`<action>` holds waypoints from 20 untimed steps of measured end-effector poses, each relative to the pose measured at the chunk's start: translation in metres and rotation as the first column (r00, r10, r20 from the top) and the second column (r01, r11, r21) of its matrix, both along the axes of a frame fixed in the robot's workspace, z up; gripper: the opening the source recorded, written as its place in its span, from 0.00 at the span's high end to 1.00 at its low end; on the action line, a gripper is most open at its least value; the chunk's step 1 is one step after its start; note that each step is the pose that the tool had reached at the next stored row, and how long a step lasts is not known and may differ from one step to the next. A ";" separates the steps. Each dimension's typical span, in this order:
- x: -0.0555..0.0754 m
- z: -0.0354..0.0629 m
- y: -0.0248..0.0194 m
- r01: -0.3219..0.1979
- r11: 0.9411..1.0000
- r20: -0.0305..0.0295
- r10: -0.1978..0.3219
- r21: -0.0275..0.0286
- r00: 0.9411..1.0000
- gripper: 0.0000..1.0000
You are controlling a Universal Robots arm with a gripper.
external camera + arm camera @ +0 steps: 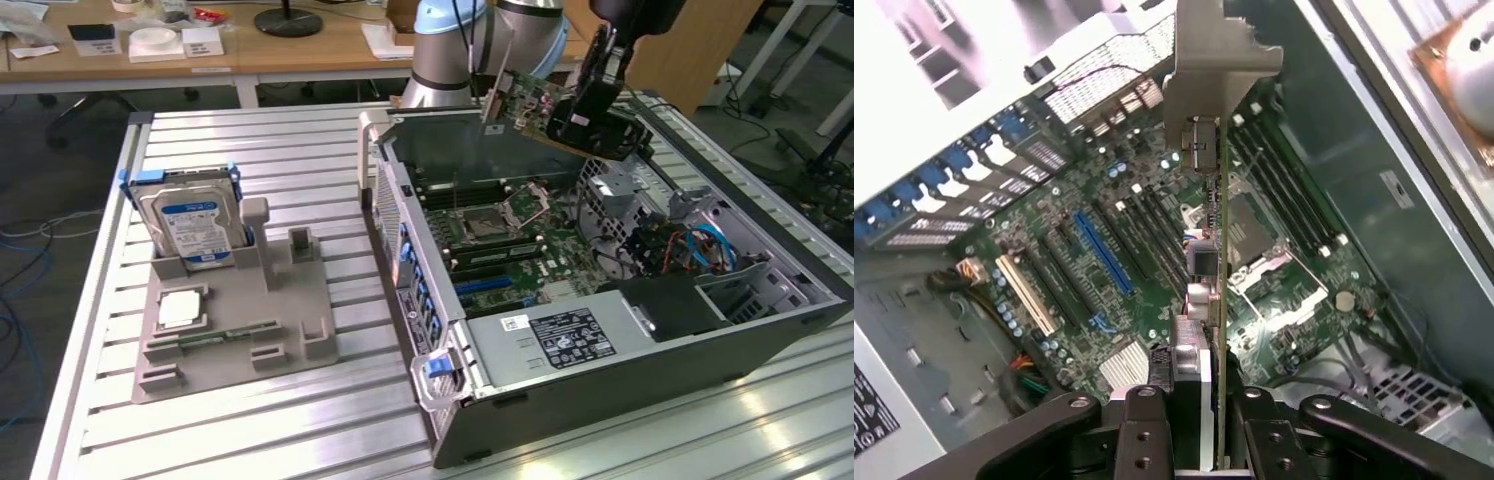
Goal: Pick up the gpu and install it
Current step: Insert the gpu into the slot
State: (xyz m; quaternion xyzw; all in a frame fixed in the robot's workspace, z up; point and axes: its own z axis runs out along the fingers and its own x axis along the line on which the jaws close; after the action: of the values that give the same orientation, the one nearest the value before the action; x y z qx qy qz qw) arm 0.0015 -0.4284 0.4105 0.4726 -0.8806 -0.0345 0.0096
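My gripper (563,118) is opening around the gpu (523,100), a thin green-backed card with a silver end bracket, in the air above the far end of the open computer case (441,300). In the wrist view the gpu (1220,300) shows edge-on, running away from my gripper (1199,445), one black finger (1144,425) on each side, with its metal bracket (1214,60) at the far end. Below it lies the motherboard (1104,300) with a blue expansion slot (1104,250) and black slots beside it. The card hangs clear of the board.
On the exterior view's left, a grey holder tray (307,340) carries an upright silver hard drive (194,220), a processor chip (180,308) and a narrow green memory stick (214,337). The case's power supply (561,340) and drive cage sit at its near end. Desks stand behind.
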 end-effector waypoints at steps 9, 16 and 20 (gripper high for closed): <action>0.000 -0.0080 0.0000 -0.163 0.987 0.000 0.163 0.000 0.987 0.72; 0.000 -0.0139 0.0000 -0.286 0.958 0.000 0.286 0.000 0.958 0.72; 0.000 -0.0178 0.0000 -0.356 0.934 0.000 0.356 0.000 0.934 0.72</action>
State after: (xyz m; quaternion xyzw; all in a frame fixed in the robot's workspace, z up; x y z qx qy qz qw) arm 0.0015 -0.4284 0.3927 0.6242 -0.7804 -0.0322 0.0157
